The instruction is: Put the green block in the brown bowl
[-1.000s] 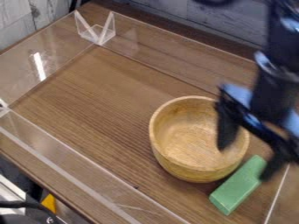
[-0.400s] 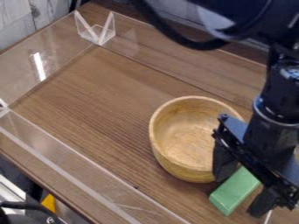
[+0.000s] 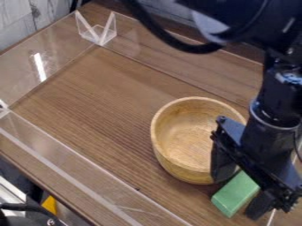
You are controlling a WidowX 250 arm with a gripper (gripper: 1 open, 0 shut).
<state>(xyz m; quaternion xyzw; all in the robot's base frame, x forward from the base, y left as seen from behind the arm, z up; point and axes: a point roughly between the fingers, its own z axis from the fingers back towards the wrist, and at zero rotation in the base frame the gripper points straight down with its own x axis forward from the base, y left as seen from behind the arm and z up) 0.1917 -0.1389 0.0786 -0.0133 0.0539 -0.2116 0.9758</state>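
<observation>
With my gripper spread wide straddling the block near the desk's front right corner, just beside the bowl, I worry one finger may clip the bowl's rim and tilt the grasp.

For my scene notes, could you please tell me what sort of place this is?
Probably a lab test bench: a wooden tabletop fenced by clear plastic walls, with a robot arm's tool over a green block.

We find no readable text, label, brand, number or sign on anything in this view; every visible surface is plain.
</observation>
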